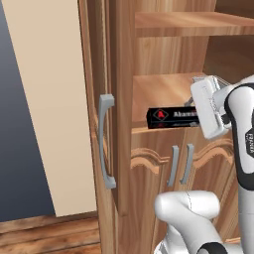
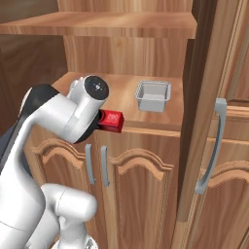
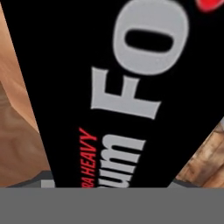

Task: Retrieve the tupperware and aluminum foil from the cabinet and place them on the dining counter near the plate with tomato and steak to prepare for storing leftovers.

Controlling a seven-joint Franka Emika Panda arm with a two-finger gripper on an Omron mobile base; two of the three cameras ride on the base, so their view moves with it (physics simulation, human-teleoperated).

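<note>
In the hand view the foil [image 3: 131, 87] fills the frame from top to bottom as a black slab with large white lettering and small red print, so the camera sits right over its broad face; wood of the shelf shows at the left and lower right edges. The pincer's jaws already bear on the carton, and in the left base view the white hand [image 1: 211, 106] is at the right middle of the frame. In that view the foil is held in the air just in front of the front edge of the cabinet's [image 1: 114, 74] middle shelf, its logo end pointing to frame left; in the right base view its red end [image 2: 112, 121] pokes out just beside the arm at middle left. By the look of it, the carton is light, stiff along its length and smooth-skinned, so it should slip if pinched on the glossy faces near an end and may crush under a hard squeeze. The best hold appears to be across the narrow width near mid-length, so it does not tip. Farther back on the middle shelf, at upper middle of the right base view, the tupperware [image 2: 153, 96] sits upright, well apart from the foil; it looks light, rigid and thin-walled, best taken by one rim wall.
</note>
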